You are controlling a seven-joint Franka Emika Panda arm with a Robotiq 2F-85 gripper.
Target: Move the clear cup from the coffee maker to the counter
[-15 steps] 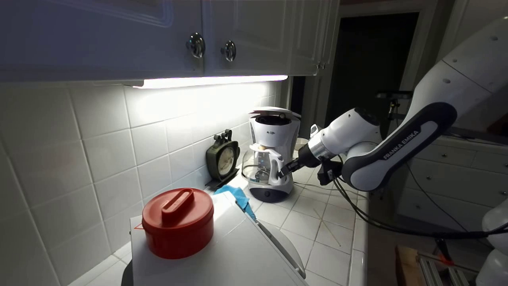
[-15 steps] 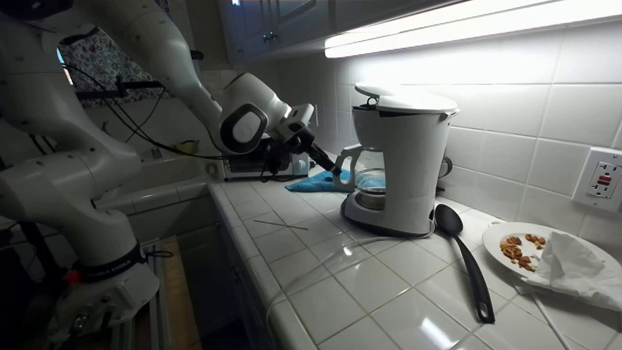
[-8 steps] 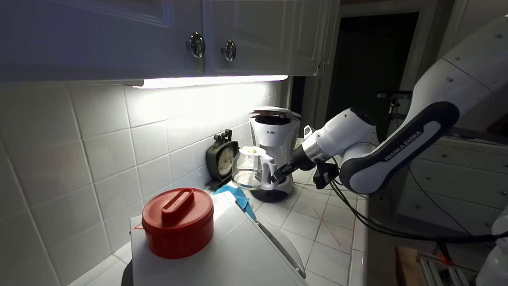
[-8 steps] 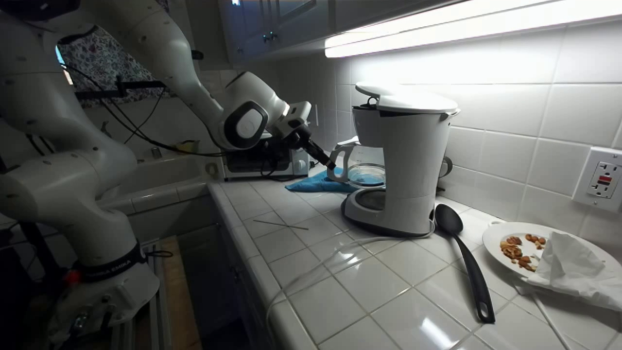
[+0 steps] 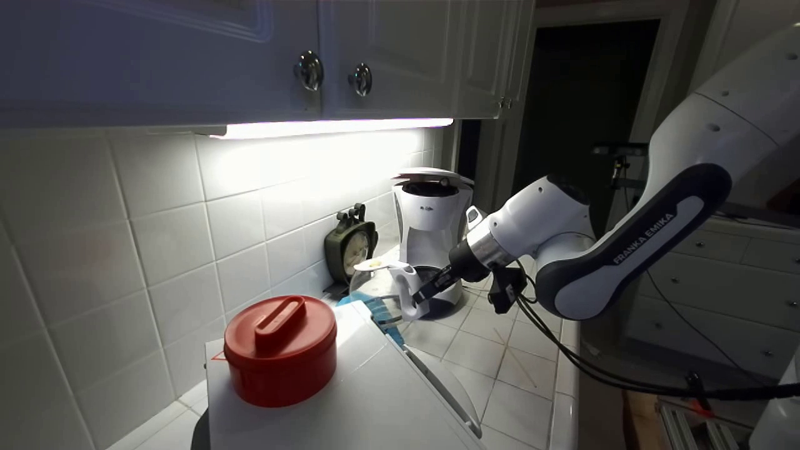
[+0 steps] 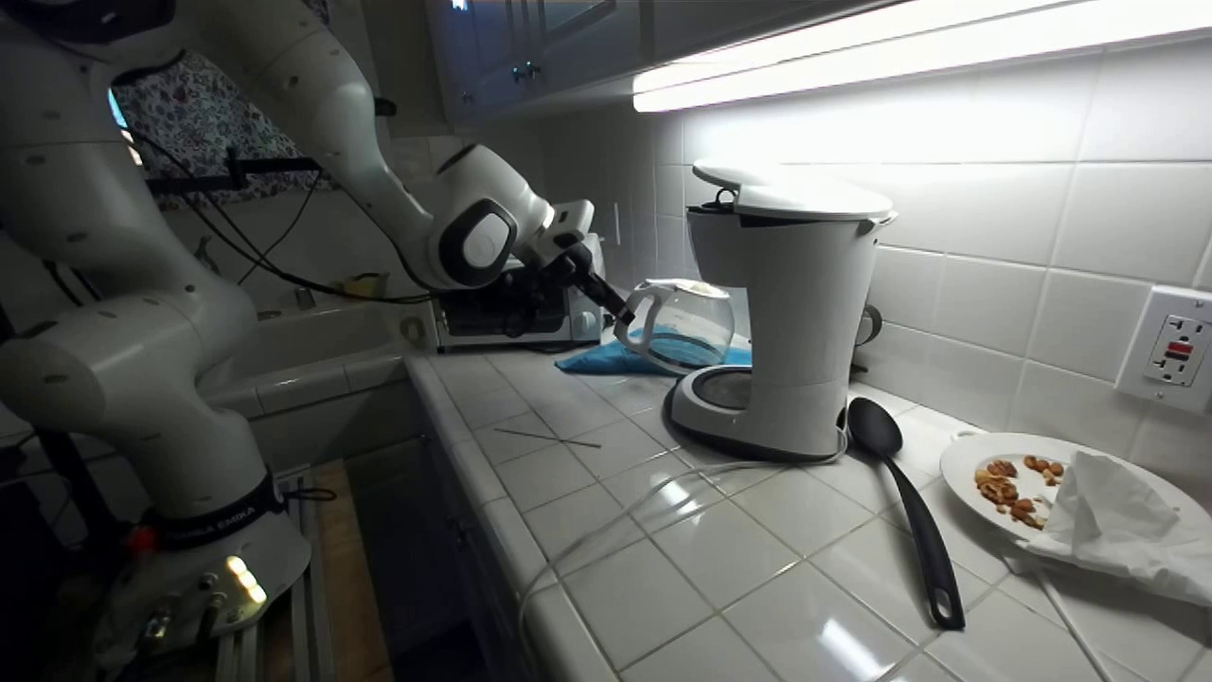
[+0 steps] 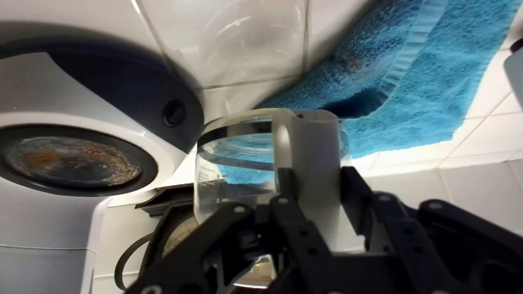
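The cup (image 6: 703, 327) is just beyond the gripper (image 7: 320, 183), its handle (image 7: 306, 151) between the fingers (image 7: 354, 188), which stand partly apart and grasp it from both sides. The cup is off the coffee maker (image 6: 805, 332) and near the cloth (image 6: 606, 359), closer to the wall-side edge of the counter (image 6: 663, 578) than to the front edge; whether its base touches the cloth, I cannot tell

The coffee maker (image 6: 800, 322) is white and black, the cloth (image 7: 433, 90) blue.

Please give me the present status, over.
Gripper shut on clear cup, by handle. Cup out of coffee maker, contact with counter unclear. Blue towel close, maybe obstructing.
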